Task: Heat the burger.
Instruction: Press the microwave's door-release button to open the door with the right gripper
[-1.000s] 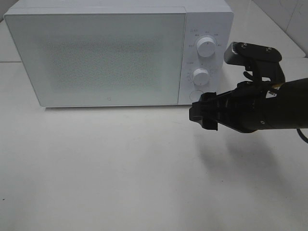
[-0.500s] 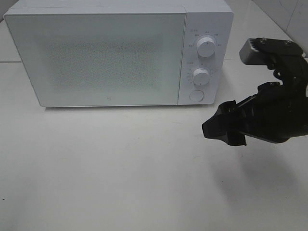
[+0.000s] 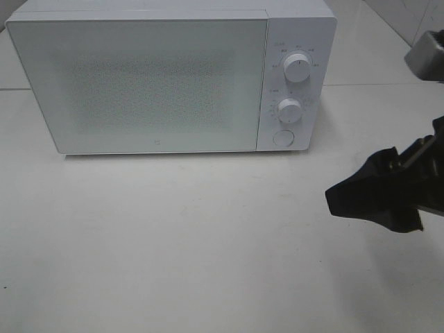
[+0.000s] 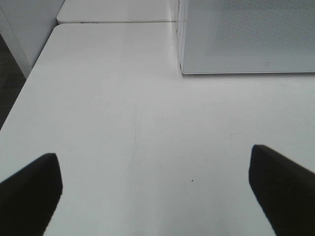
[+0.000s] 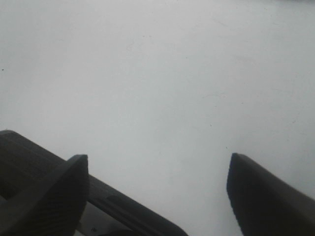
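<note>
White table (image 3: 173,236) is carrying no burger in any view | left gripper (image 4: 152,189) is hovering low over the table's left side, jaws spread wide, empty | right gripper (image 5: 157,189) is hanging right of the microwave (image 3: 159,83), jaws wide, gripping nothing | microwave is standing at the back, frosted door (image 3: 139,83) closed, probably enclosing the burger for heating

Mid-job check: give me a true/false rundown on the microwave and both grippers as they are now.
The microwave door is shut. True.
The right gripper holds the burger. False: its jaws stand open and empty, and no burger shows in any view.
The left gripper is open above the table. True.
The right gripper touches the microwave. False: it hangs apart from it, off to the right in the exterior view.
</note>
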`<action>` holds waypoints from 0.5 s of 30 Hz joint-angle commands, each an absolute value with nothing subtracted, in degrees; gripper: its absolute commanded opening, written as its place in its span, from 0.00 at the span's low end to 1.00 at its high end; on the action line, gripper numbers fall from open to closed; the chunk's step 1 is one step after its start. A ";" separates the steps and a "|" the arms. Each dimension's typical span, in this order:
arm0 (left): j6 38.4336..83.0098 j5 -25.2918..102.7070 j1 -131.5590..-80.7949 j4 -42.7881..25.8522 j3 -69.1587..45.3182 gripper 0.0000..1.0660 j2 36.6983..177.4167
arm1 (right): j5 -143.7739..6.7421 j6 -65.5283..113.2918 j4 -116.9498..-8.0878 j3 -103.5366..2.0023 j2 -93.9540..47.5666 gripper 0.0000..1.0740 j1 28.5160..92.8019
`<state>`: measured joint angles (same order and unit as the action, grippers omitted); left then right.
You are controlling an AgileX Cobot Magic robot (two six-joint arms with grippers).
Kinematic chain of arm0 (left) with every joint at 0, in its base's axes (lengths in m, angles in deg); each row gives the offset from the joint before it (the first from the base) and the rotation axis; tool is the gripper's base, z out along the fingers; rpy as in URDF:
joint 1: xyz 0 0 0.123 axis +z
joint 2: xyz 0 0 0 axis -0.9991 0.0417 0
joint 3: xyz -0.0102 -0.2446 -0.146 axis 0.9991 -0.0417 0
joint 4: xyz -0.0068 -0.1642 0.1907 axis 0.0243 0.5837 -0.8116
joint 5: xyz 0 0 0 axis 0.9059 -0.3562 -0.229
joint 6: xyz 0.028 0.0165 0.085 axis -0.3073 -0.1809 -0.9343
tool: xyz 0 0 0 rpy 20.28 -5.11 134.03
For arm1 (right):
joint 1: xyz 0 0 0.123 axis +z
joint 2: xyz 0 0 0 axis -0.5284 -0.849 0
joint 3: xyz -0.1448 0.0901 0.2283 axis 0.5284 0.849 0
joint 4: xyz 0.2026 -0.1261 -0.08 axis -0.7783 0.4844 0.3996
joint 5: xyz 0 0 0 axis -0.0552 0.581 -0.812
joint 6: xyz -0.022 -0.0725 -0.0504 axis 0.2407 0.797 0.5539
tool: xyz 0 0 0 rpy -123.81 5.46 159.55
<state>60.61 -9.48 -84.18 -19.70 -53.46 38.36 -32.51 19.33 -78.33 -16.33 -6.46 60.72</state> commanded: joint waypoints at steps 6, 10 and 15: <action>60.89 -9.13 -84.63 -19.64 -53.69 0.92 36.93 | -24.25 15.77 -71.17 -16.79 3.16 0.70 60.49; 60.89 -9.13 -84.63 -19.64 -53.69 0.92 36.93 | -20.65 11.59 -65.04 -16.79 9.87 0.70 60.49; 60.89 -9.13 -84.63 -19.64 -53.69 0.92 36.93 | -16.52 6.49 -57.30 -16.79 19.61 0.70 59.86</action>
